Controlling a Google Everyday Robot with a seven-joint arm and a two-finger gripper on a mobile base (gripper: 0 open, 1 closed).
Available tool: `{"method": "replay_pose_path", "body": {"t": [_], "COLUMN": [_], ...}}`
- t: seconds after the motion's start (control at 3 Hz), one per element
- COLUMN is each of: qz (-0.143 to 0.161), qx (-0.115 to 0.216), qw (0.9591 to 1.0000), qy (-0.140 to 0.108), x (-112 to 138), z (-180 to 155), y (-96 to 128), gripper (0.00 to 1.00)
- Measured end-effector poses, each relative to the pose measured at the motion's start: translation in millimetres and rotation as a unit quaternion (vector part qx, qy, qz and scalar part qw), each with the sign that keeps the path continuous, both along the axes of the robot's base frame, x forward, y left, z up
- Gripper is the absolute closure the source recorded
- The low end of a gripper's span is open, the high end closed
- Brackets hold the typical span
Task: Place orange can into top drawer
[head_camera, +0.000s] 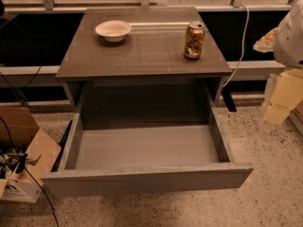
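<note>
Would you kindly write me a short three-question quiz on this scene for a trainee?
1. True or false: the top drawer stands open with nothing in it.
2. The orange can stands: A in the drawer; B on the cabinet top, right of the white bowl.
3. Fill in: the end effector hangs at the picture's ____ edge, apart from the can.
Key: 1 true; 2 B; 3 right.

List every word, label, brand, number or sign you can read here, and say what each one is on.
No text here can be read.
orange can, on the cabinet top: mottled label, no letters can be made out.
box, on the floor at lower left: a dark printed mark, too small to read.
top drawer, white bowl, and gripper at the right edge beside the cabinet: no markings visible.
</note>
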State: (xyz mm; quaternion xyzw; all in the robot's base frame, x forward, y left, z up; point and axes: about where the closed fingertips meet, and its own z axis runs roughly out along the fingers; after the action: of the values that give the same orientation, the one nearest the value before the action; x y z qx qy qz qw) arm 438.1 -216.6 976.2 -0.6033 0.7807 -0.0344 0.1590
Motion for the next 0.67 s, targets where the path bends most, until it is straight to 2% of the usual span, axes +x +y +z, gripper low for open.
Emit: {"method": "replay_pose_path", "body": {"t": [0.33, 0.67], "qz": [0.000, -0.018], "qx": [0.000, 0.031], "qw": [1.0000, 0.9992], "qy": [0.000, -0.016], "x": [0, 18], "z": [0, -1], "y": [0, 5], "gripper": [0.00, 0.00]}}
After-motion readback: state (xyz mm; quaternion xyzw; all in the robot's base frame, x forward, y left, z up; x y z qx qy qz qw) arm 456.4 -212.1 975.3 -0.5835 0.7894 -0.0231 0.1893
